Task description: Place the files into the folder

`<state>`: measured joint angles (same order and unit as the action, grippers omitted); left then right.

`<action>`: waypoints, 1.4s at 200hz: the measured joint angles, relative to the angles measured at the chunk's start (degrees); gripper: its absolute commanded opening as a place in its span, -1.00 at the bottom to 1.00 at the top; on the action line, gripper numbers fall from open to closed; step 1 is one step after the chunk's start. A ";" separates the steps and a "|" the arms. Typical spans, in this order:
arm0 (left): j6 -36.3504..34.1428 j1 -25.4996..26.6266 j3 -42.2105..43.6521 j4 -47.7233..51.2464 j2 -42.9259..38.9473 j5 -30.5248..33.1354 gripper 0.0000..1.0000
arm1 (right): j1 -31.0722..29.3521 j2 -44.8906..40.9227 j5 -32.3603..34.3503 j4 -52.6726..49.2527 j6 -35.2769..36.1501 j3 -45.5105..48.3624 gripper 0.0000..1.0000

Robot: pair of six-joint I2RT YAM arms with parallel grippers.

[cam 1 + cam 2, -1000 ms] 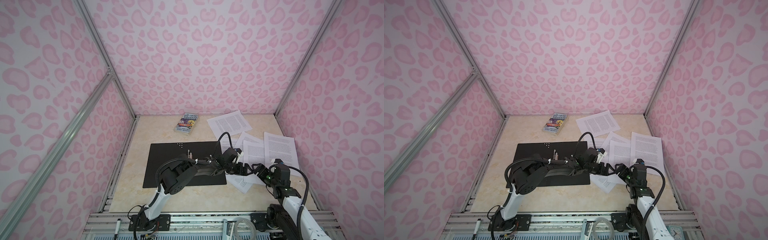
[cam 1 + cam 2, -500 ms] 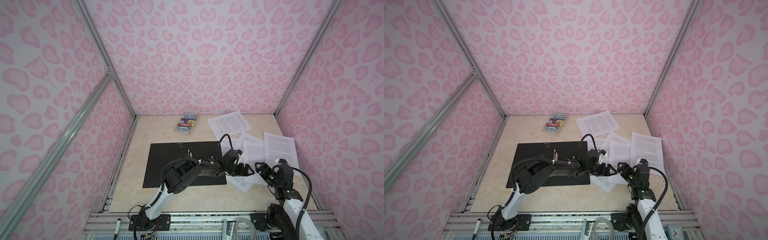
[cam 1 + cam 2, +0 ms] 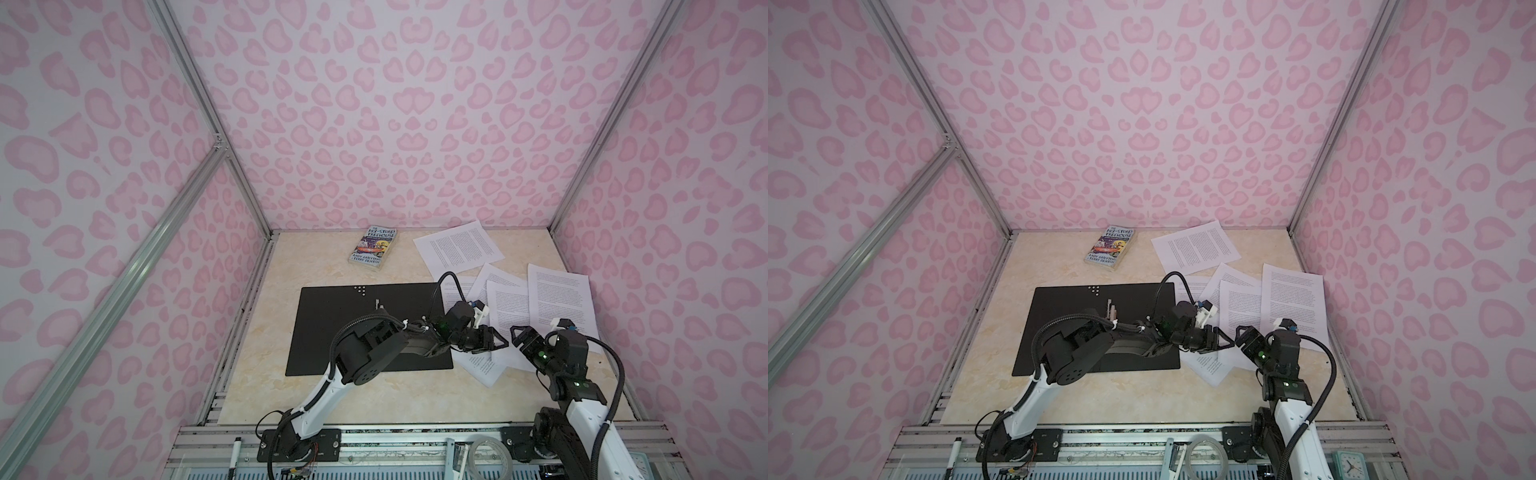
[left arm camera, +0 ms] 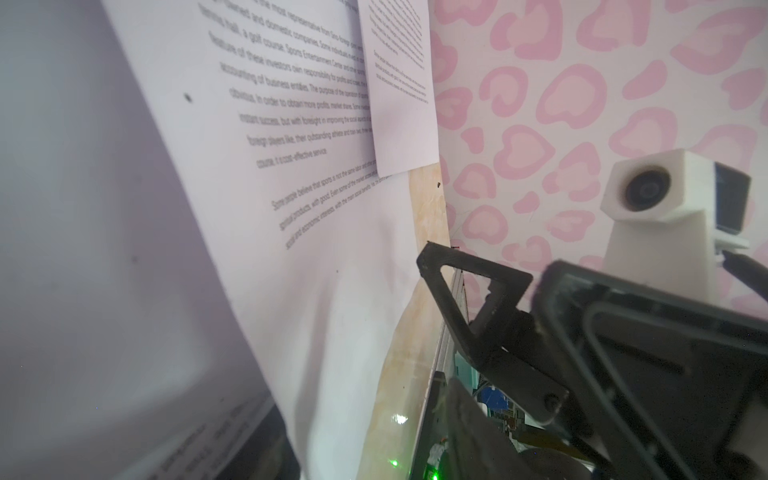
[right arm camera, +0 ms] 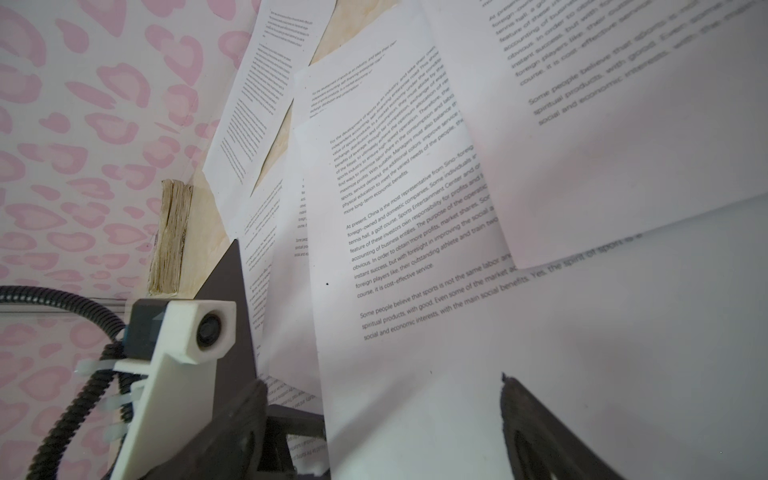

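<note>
My left gripper (image 3: 498, 343) reaches across the open folder (image 3: 332, 320) to the sheets (image 3: 506, 307) on the right half of the table (image 3: 266, 357). Its tips sit at the near edge of the middle sheet, just above a corner of paper (image 3: 482, 368) that sticks out toward me. In both top views the fingers read as one dark wedge, so I cannot tell how far apart they are or whether they pinch any paper. My left wrist camera shows dark gripper fingers and a sheet (image 4: 299, 199) slanting close past the lens.

My right gripper (image 3: 516, 337) faces the left one, almost tip to tip, over the same edge. Its jaws stand wide. In the left wrist view one triangular finger (image 4: 453, 316) hangs free of the paper. In the right wrist view a sheet (image 5: 395, 395) runs past the other finger (image 5: 515, 403) unclamped. I grasp nothing with it.

The folder lies flat with its black inside up. The sheets all lie beside it on the right, some overlapping, and one (image 3: 457, 249) sits far back near the book (image 3: 372, 248).
</note>
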<state>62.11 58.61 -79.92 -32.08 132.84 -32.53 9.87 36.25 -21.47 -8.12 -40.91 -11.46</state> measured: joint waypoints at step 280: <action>-21.70 -34.95 45.16 42.49 -64.63 13.40 -0.93 | -29.97 11.13 5.42 7.98 6.54 -6.14 0.92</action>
<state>40.40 23.66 -34.76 10.41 68.20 -19.14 -20.10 47.37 -16.05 -0.14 -34.37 -17.61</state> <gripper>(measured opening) 0.051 0.963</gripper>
